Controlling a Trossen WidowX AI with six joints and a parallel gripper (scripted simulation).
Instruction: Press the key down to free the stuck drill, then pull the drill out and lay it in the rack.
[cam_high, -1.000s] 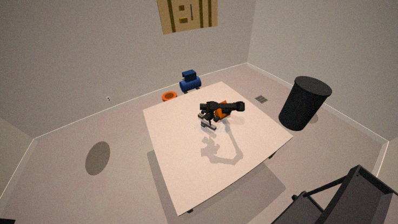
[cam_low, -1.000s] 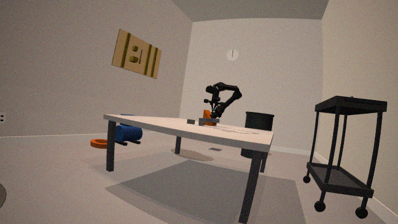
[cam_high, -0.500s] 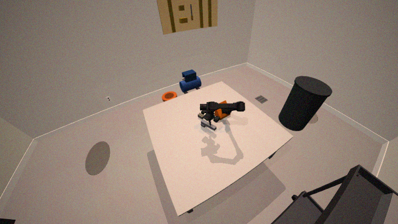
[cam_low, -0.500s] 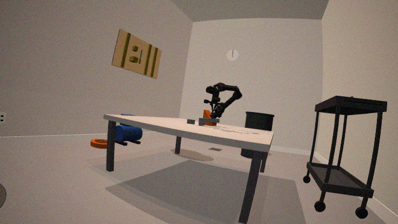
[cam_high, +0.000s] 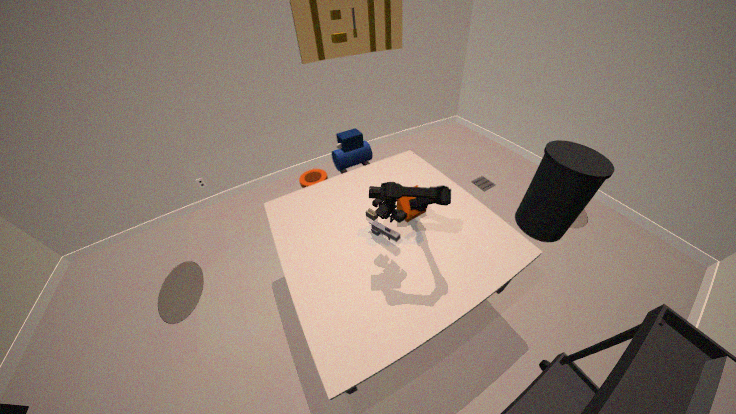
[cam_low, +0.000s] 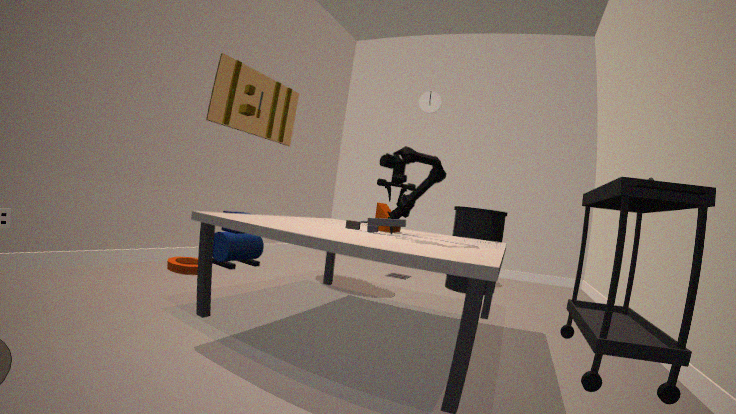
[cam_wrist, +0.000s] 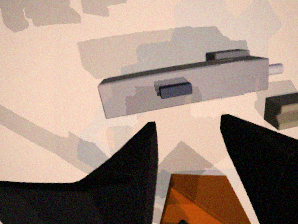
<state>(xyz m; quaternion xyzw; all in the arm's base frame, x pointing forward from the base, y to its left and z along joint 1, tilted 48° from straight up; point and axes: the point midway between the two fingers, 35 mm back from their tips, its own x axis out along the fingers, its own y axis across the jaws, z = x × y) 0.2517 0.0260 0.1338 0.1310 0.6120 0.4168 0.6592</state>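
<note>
A long grey housing (cam_high: 383, 230) (cam_low: 393, 222) (cam_wrist: 225, 81) stands on the table. The blue key (cam_wrist: 175, 90) sits low at the middle of its upper face. The drill's pale shank (cam_wrist: 276, 69) sticks out of the housing's right end in the wrist view; the rest of the drill is hidden. A small dark block with a tan stepped top (cam_high: 371, 213) (cam_low: 353, 225) (cam_wrist: 287, 116), apparently the rack, lies just beyond that end. My gripper (cam_wrist: 188, 125) is open and empty above the housing, its fingertips apart on the near side of the key in the wrist view.
An orange block (cam_high: 410, 208) (cam_low: 382, 210) (cam_wrist: 200, 192) stands by the arm's base, close to the housing. A dark grey block (cam_wrist: 227, 55) adjoins the housing's far side in the wrist view. A black bin and a cart (cam_low: 648, 198) stand off the table.
</note>
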